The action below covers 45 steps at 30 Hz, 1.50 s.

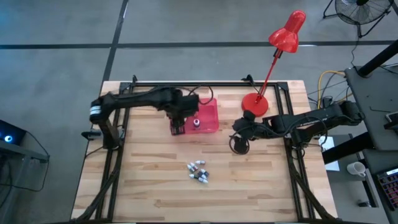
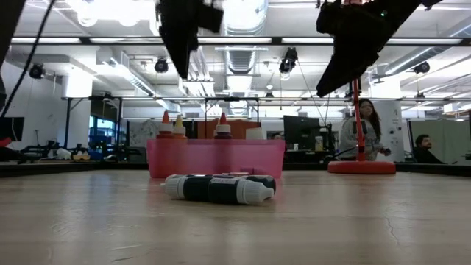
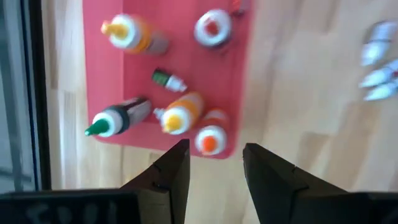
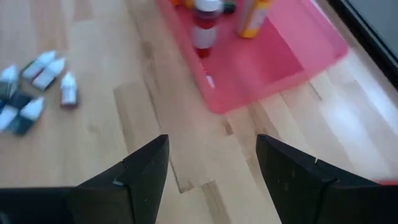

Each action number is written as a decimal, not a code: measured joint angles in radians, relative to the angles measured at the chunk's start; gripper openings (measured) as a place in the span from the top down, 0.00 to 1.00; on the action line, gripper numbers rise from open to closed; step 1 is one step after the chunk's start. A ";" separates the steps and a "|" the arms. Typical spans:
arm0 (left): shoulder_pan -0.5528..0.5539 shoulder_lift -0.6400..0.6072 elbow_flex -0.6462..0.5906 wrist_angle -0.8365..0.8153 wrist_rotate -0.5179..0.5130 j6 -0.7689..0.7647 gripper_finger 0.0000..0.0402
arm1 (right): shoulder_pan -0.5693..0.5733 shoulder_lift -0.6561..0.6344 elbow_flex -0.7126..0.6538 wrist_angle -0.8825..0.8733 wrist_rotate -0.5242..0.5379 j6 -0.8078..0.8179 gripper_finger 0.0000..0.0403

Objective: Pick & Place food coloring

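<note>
Several food coloring bottles (image 3: 180, 115) stand in the shallow red tray (image 3: 205, 81), and a small white-capped green one (image 3: 168, 79) lies on the tray floor. A loose cluster of food coloring bottles (image 1: 198, 171) lies on its sides on the wood at the table's middle, also seen in the low view (image 2: 221, 188). My left gripper (image 3: 214, 155) hovers open above the tray's near edge (image 1: 177, 124), nothing between its fingers. My right gripper (image 4: 211, 149) hangs open over bare wood right of the tray (image 1: 239, 143), tilted toward it.
A red desk lamp stands on its round base (image 1: 255, 102) at the far right, close to my right arm. A black frame rail (image 1: 205, 84) runs along the far edge. People (image 2: 364, 129) are in the room beyond. Bare wood lies near the front edge.
</note>
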 joint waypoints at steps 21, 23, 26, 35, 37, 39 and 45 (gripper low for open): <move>-0.502 -0.190 -0.011 0.058 -0.374 -0.548 0.70 | 0.055 0.407 0.090 0.532 -0.279 -0.046 0.42; -0.511 -0.196 -0.011 0.048 -0.375 -0.528 0.70 | 0.059 0.455 0.142 0.543 -0.279 -0.015 0.42; -0.513 -0.214 -0.011 0.021 -0.376 -0.481 0.70 | 0.061 0.520 0.220 0.529 -0.277 0.191 0.42; -0.506 -0.295 -0.012 0.027 -0.380 -0.308 0.70 | 0.130 0.579 0.438 0.094 -0.243 0.357 0.43; -0.505 -0.316 -0.013 0.027 -0.393 -0.309 0.70 | 0.149 0.574 0.475 0.002 -0.183 0.353 0.43; -0.505 -0.337 -0.025 0.038 -0.394 -0.326 0.70 | 0.167 0.570 0.506 -0.076 -0.110 0.348 0.44; -0.512 -0.416 -0.127 0.066 -0.393 -0.382 0.70 | 0.193 0.567 0.544 -0.142 -0.009 0.244 0.44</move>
